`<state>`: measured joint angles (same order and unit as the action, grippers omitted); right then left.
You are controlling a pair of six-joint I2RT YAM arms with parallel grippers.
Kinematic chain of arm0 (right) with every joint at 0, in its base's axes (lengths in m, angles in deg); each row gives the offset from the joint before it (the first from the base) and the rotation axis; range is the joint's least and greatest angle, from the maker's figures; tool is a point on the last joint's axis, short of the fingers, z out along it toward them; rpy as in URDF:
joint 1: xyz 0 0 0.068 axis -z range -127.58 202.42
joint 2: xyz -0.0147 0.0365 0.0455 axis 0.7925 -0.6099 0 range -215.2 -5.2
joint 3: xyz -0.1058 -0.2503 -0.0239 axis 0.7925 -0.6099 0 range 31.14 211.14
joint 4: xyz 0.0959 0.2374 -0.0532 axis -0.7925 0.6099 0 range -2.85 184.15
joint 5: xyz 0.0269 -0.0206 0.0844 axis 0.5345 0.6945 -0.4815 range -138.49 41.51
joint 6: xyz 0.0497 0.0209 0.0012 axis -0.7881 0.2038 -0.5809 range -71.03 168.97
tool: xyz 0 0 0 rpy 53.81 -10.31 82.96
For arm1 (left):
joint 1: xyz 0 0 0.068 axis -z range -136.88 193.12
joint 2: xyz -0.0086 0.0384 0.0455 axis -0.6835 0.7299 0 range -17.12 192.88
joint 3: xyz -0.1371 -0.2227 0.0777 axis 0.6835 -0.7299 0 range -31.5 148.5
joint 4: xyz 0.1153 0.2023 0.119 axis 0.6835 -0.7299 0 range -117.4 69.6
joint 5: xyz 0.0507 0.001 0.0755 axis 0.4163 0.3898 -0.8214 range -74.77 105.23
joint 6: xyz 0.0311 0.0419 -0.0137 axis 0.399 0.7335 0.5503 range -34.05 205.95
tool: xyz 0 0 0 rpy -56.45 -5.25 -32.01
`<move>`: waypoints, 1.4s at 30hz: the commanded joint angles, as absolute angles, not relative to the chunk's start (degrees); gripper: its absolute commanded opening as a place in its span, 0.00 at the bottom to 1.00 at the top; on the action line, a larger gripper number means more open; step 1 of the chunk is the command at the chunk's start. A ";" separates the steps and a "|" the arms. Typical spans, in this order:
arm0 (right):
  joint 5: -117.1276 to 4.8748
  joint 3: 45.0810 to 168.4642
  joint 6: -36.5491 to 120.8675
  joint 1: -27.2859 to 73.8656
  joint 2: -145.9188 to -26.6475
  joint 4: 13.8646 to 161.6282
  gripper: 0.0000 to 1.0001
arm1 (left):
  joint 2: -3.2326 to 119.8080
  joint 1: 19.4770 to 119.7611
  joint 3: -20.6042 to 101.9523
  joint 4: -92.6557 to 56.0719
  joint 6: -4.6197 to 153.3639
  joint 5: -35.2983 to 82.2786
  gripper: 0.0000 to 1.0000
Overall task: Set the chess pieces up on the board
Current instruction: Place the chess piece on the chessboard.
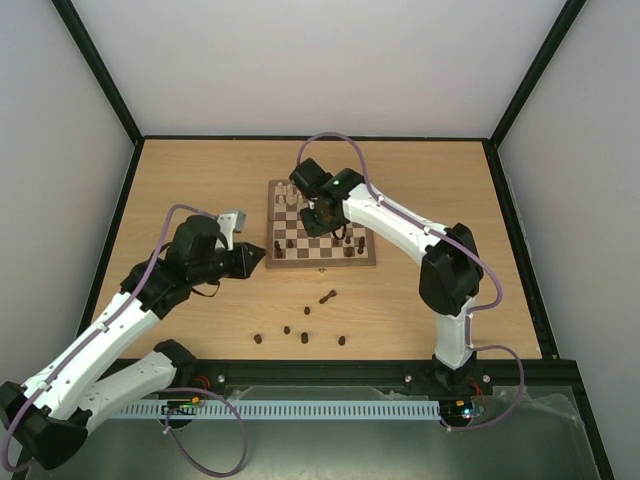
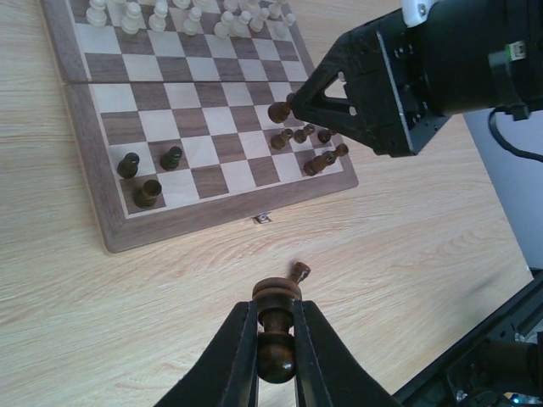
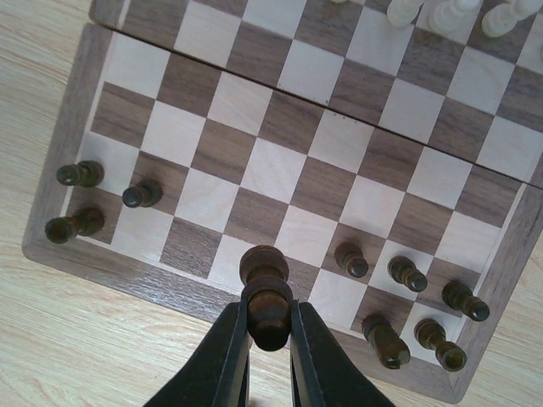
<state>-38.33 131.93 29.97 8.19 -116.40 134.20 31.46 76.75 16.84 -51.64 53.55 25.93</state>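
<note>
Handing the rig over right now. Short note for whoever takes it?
Left gripper: shut on dark piece A, over the table, short of the board.
Right gripper: shut on dark piece B, over the board's near rows.
Done: eight dark pieces on the near rows, three near-left, five near-right. Cream pieces line the far rows.
Left: place A and B, then the six loose dark pieces on the table in front of the board.
</note>
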 commanded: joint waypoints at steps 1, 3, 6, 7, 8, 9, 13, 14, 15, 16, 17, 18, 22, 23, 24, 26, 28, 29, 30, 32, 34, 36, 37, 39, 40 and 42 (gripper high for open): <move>-37.02 131.08 30.70 6.42 -117.00 139.10 0.12 | 31.30 75.30 15.35 -51.91 55.34 28.17 0.03; -36.63 129.85 30.52 5.50 -117.13 139.12 0.13 | 31.34 74.78 14.95 -51.41 55.53 29.00 0.03; -36.06 128.23 30.14 4.53 -117.51 138.92 0.14 | 31.57 74.14 14.34 -50.88 55.85 29.75 0.03; -35.68 127.77 30.02 4.33 -117.71 139.04 0.14 | 31.56 74.02 14.21 -50.73 55.84 29.99 0.03; -35.15 127.19 29.92 4.21 -117.92 139.13 0.13 | 31.51 73.87 14.00 -50.60 55.81 30.21 0.03; -34.91 126.55 29.84 4.15 -118.22 139.18 0.13 | 31.47 73.81 13.73 -50.47 55.81 30.33 0.03; -34.66 124.33 29.81 3.77 -118.49 138.52 0.13 | 31.19 73.61 13.27 -50.37 55.55 30.52 0.03; -34.68 123.98 29.81 3.75 -118.45 138.22 0.13 | 31.21 73.61 13.20 -50.32 55.56 30.57 0.03; -34.53 123.80 29.74 3.74 -118.53 138.16 0.13 | 31.27 73.57 13.12 -50.22 55.51 30.67 0.03; -34.06 123.70 29.61 3.74 -118.67 138.25 0.13 | 31.29 73.54 13.07 -50.09 55.46 30.74 0.03; -33.04 123.69 29.54 3.73 -118.87 138.44 0.13 | 31.24 73.53 13.07 -50.01 55.47 30.88 0.03; -32.45 123.62 29.55 3.73 -119.03 138.47 0.13 | 31.28 73.53 13.02 -49.96 55.46 30.97 0.03; -32.13 123.47 29.79 3.75 -119.58 137.77 0.14 | 31.43 73.53 12.89 -49.62 55.19 31.20 0.02; -31.99 123.51 29.85 3.75 -119.71 137.53 0.14 | 31.51 73.53 12.89 -49.52 55.23 31.29 0.02; -31.87 123.63 29.90 3.81 -119.91 137.36 0.14 | 31.57 73.49 12.91 -49.49 55.16 31.38 0.02; -31.87 124.06 30.03 3.94 -120.47 137.33 0.14 | 31.60 73.52 12.82 -49.36 55.25 31.56 0.03; -32.22 124.13 30.24 4.11 -120.67 136.83 0.14 | 31.57 73.53 12.80 -49.40 55.11 31.49 0.02; -32.38 124.13 30.33 4.20 -120.69 136.59 0.14 | 31.55 73.53 12.82 -49.42 55.11 31.49 0.02; -32.48 124.13 30.34 4.37 -120.83 136.35 0.14 | 31.55 73.53 12.85 -49.48 55.11 31.49 0.02; -32.63 124.06 30.42 4.89 -120.99 136.01 0.14 | 31.50 73.51 12.83 -49.48 55.06 31.53 0.02; -32.94 123.88 30.58 5.32 -121.04 135.54 0.14 | 31.52 73.53 12.82 -49.49 55.07 31.50 0.02; -33.47 123.63 30.82 5.75 -120.92 134.91 0.14 | 31.55 73.53 12.85 -49.41 55.06 31.53 0.02; -33.66 123.54 30.86 5.92 -120.87 134.62 0.15 | 31.64 73.53 12.84 -49.40 55.04 31.53 0.02; -34.37 123.44 31.07 6.24 -120.71 134.17 0.16 | 31.70 73.52 12.83 -49.27 55.01 31.58 0.02; -34.82 123.39 31.26 6.35 -120.69 134.08 0.18 | 31.73 73.53 12.80 -49.23 55.01 31.62 0.02; -35.65 123.22 31.51 6.51 -120.62 133.73 0.20 | 31.91 73.52 12.80 -49.16 55.01 31.66 0.02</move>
<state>-34.14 124.06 30.62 6.00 -120.18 133.28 31.63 73.88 13.43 -50.24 54.90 30.74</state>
